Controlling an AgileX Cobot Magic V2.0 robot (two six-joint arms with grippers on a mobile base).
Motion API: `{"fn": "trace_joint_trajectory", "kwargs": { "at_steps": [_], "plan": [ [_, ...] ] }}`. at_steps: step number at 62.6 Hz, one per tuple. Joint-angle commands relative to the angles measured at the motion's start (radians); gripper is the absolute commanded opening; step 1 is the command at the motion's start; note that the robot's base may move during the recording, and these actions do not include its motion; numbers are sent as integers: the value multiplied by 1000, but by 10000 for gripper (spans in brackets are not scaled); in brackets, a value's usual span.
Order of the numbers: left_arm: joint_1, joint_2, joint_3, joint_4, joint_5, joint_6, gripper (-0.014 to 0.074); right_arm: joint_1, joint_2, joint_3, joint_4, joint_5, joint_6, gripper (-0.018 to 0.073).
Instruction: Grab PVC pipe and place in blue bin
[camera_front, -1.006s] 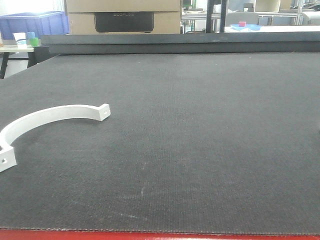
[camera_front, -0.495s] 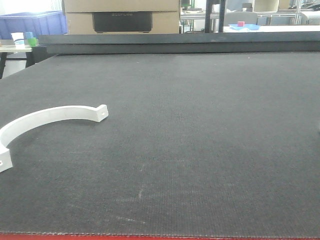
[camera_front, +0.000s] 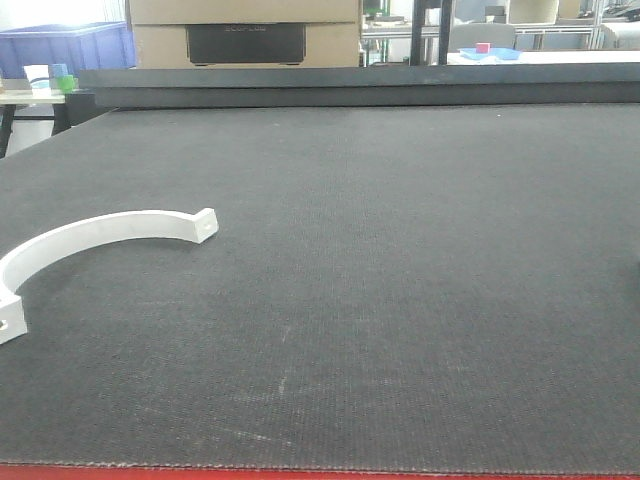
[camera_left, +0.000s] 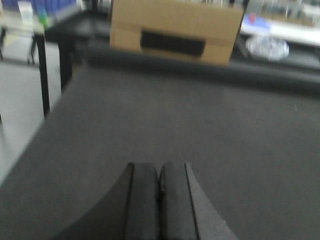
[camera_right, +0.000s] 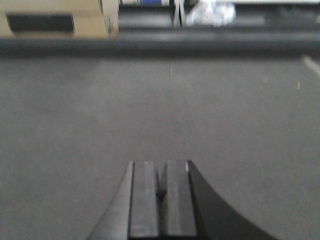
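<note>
On mat (camera_front: 400, 260), PVC pipe (camera_front: 110, 225) flat; left gripper (camera_left: 159, 186), right gripper (camera_right: 161, 187) closed

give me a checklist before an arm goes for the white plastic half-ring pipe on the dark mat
1. White plastic half-ring PVC pipe lying free on the dark grey mat: ok.
2. Left gripper open for a grasp: not ok, jaws shut, empty.
3. Right gripper open: not ok, shut, empty.
4. Pipe in a wrist view: not ok, neither shows it.
5. Blue plastic bin within reach: cannot tell, it sits far back left, off the mat.
</note>
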Motion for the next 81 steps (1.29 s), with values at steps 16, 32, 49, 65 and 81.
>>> {"fn": "trace_joint_trajectory", "kwargs": {
  "at_steps": [16,32,49,65,81],
  "plan": [
    [2,332,-65,-120,206,1,-111,-3,271,-8,-1,143,-4,-169],
    [2,541,-63,-203,306,1,-111,-3,365,-2,36,123,-4,-169],
    [2,654,-62,-204,336,1,-111,-3,414,56,96,-13,-4,-169],
    [-8,656,-62,-204,336,55,-111,-3,612,-18,100,204,-4,-151],
    [-86,656,-62,-202,334,55,-111,44,811,-146,50,327,68,-151]
  ]
}}
